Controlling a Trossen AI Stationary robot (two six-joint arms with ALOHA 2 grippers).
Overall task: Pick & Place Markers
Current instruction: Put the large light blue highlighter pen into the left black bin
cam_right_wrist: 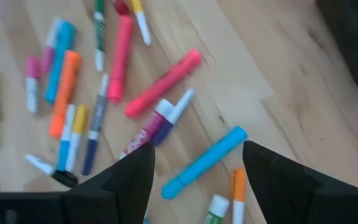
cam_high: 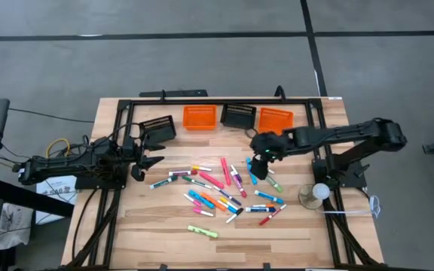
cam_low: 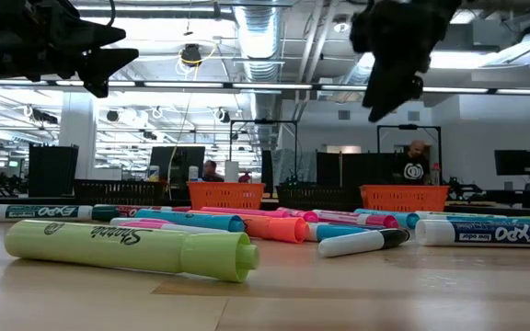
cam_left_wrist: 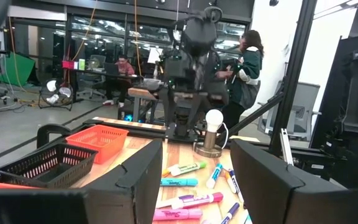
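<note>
Seemingly empty baskets (cam_high: 200, 117) line the bench's (cam_high: 330, 233) far edge; right gripper (cam_high: 261, 159) hangs spread above markers (cam_high: 221, 188); left gripper (cam_high: 151, 156) spread, empty.

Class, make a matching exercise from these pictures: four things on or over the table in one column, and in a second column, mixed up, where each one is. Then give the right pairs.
Things
1. right gripper
2. left gripper
3. yellow-green marker
4. bulb

Places
A. lying alone at the table's near edge, apart from the pile
B. on a round base beside the right arm's foot
C. open, above the right side of the marker pile
D. open and empty, left of the pile, near a black basket

Pairs: 1-C, 2-D, 3-A, 4-B
</note>
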